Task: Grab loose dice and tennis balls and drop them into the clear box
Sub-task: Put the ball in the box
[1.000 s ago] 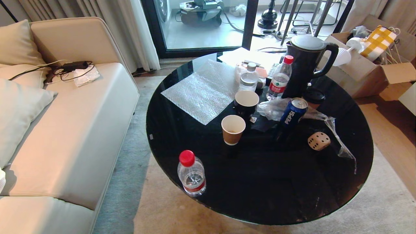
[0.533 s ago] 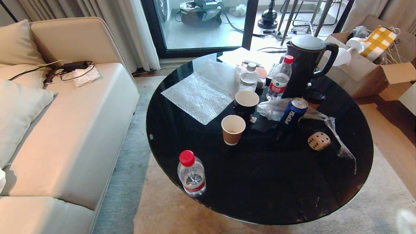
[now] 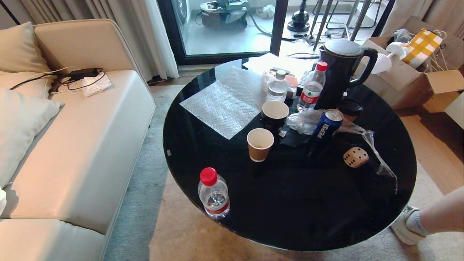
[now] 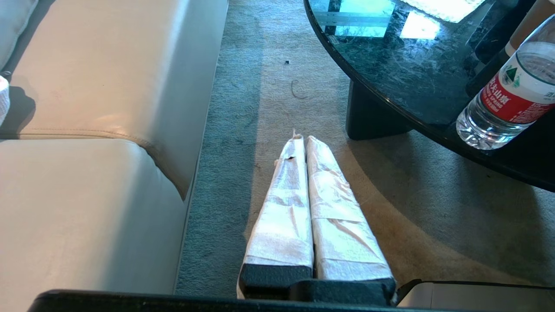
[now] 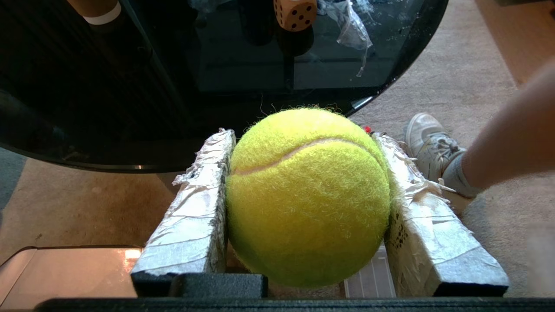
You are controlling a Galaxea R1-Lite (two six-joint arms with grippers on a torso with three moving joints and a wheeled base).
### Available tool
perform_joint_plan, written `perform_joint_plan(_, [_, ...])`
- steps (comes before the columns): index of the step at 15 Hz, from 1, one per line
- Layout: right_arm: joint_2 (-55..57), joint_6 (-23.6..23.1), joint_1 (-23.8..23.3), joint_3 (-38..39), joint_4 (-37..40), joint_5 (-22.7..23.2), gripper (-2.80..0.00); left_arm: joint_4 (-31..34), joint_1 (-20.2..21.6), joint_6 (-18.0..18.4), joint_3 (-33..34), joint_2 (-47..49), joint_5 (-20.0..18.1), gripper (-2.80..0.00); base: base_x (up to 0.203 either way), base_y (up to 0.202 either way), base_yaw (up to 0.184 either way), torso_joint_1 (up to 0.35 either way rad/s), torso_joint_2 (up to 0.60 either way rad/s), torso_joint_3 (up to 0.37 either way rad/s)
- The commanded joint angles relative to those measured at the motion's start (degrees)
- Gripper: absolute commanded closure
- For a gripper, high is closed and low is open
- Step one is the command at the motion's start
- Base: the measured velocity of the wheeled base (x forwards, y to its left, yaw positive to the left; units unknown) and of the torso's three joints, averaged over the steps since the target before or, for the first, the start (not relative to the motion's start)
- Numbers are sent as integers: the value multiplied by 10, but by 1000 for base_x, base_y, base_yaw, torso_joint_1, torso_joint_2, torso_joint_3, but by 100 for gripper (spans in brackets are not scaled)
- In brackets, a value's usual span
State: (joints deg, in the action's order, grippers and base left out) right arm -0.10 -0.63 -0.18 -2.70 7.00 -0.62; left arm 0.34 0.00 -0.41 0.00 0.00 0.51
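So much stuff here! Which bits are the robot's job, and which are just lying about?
Job: tennis ball, held in the right gripper; beige die on the table.

Lying about: paper cups, water bottle, Pepsi can, kettle, bubble wrap.

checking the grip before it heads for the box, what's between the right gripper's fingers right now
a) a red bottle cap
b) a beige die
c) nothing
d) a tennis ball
d: the right wrist view shows the right gripper with its taped fingers pressed on either side of a fuzzy yellow-green tennis ball, while the beige die sits apart on the black table.
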Motion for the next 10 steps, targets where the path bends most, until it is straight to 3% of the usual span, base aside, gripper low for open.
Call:
perform_joint_plan(1, [0,0,0,1,0,0,0,0,0,0,0,0,0,0,0,0,0,0,0,0])
perform_joint_plan(10, [0,0,0,0,0,0,0,0,0,0,0,0,0,0,-180,0,-1,2,3,3])
